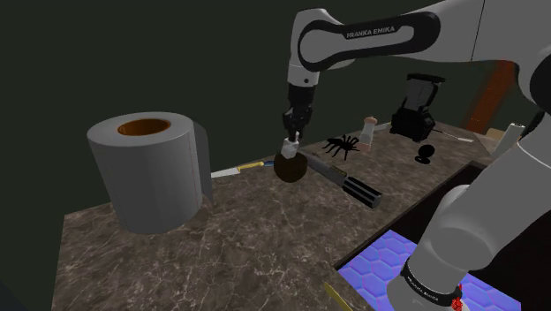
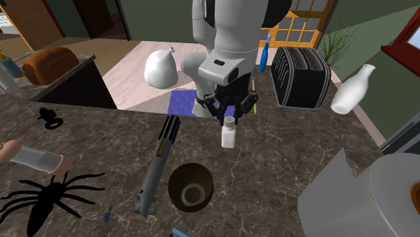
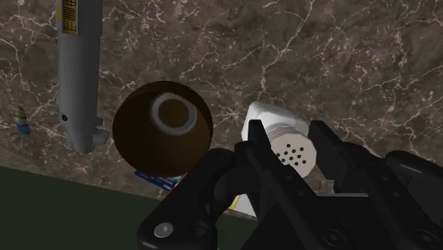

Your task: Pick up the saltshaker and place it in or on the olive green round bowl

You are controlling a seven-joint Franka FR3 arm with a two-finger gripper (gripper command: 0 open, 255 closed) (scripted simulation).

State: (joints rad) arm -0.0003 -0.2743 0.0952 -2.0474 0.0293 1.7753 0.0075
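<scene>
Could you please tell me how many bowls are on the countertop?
1. The dark round bowl stands on the countertop, beside the long grey cylinder and close to the saltshaker that the gripper holds. Another could be hidden behind the big paper roll.

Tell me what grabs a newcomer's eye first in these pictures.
The black gripper clasps a white saltshaker in the air, close above the dark round bowl. Next come the big grey paper roll at the shoulder view's left, and a black spider on the dark veined counter near the bowl.
</scene>
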